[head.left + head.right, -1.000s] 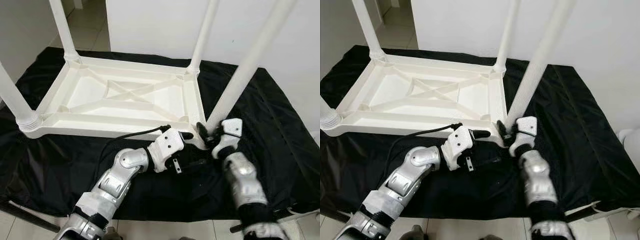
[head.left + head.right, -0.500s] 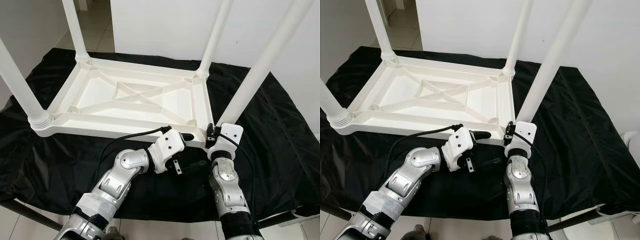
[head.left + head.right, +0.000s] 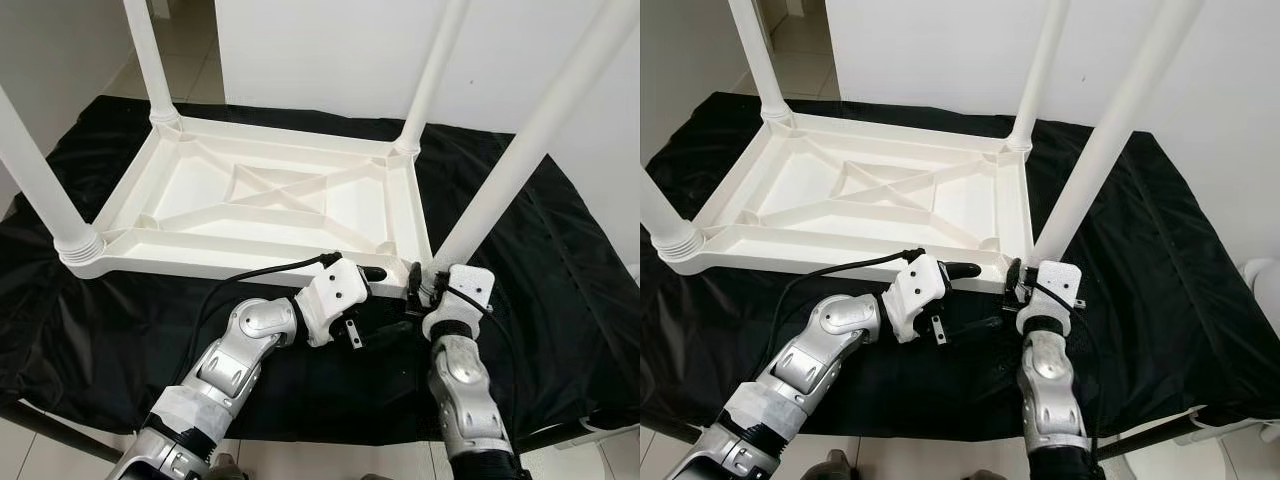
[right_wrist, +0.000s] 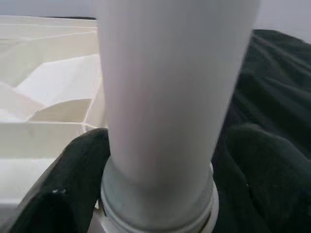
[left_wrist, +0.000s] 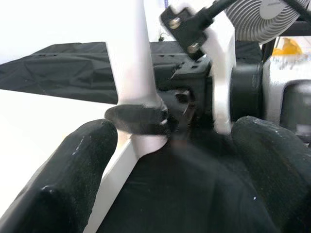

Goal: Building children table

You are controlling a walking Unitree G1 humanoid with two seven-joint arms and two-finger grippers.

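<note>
White plastic children's table [image 3: 270, 205] is lying upside down on a black cloth-covered surface [image 3: 560, 270], underside with crossed ribs facing up, long axis running left-right across the surface, four white round legs [image 3: 440, 75] sticking upward. Near-right white leg [image 3: 530, 135] is leaning slightly right, standing in the table's near-right corner socket. Right gripper [image 3: 428, 286] is sitting at that leg's base; in the right wrist view its black fingers [image 4: 73, 184] are closing on either side of the leg's threaded collar. Left gripper [image 3: 385, 300] is resting just beside it along the near edge, fingers [image 5: 73, 170] spread wide, holding nothing. No readable writing or labels.
</note>
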